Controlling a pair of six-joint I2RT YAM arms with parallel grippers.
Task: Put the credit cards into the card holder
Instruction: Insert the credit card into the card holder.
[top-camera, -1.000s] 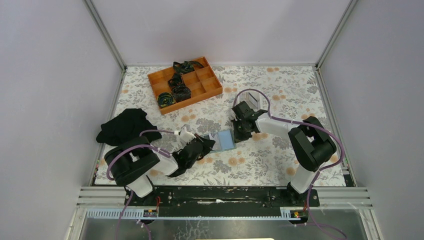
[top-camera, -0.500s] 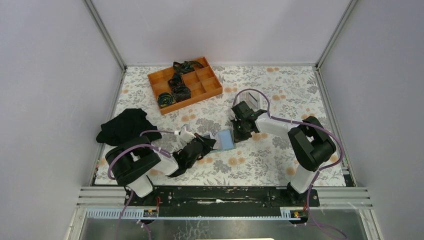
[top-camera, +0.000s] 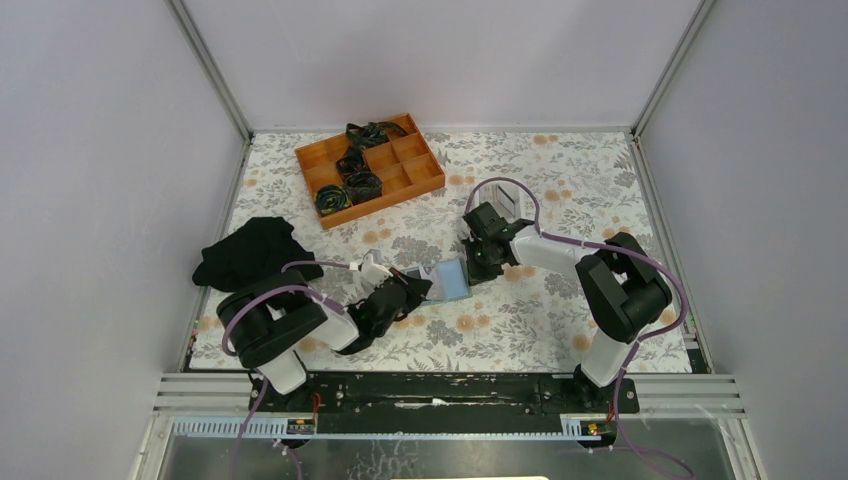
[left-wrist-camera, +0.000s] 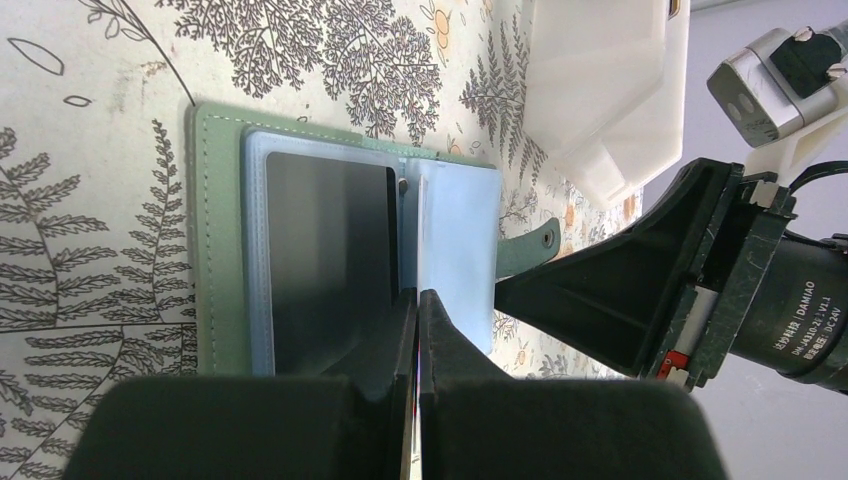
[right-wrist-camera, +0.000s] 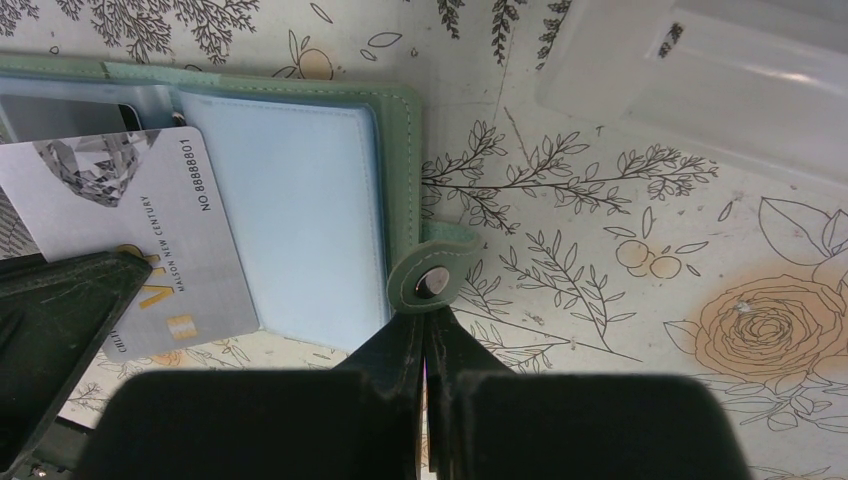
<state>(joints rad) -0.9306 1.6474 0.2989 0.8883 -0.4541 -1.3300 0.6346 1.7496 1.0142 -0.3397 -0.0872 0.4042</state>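
Note:
The sage-green card holder (top-camera: 415, 272) (left-wrist-camera: 220, 230) (right-wrist-camera: 405, 170) lies open on the floral table, showing clear sleeves and a pale blue page (right-wrist-camera: 300, 210). A dark card (left-wrist-camera: 325, 260) sits in its left sleeve. My left gripper (top-camera: 424, 284) (left-wrist-camera: 417, 295) is shut on a grey-silver credit card (right-wrist-camera: 150, 220), seen edge-on in the left wrist view. One corner of the card reaches over the sleeves at the fold. My right gripper (top-camera: 473, 272) (right-wrist-camera: 428, 318) is shut, its tips against the holder's snap tab (right-wrist-camera: 432, 282).
A white tray (top-camera: 508, 203) (left-wrist-camera: 600, 90) (right-wrist-camera: 720, 80) stands just behind the right gripper. An orange compartment box (top-camera: 370, 168) with dark bundles sits at the back left. A black cloth (top-camera: 250, 252) lies at the left edge beside the left arm.
The left arm's rear links have shifted slightly. Both grippers, the card and the holder stay almost where they were.

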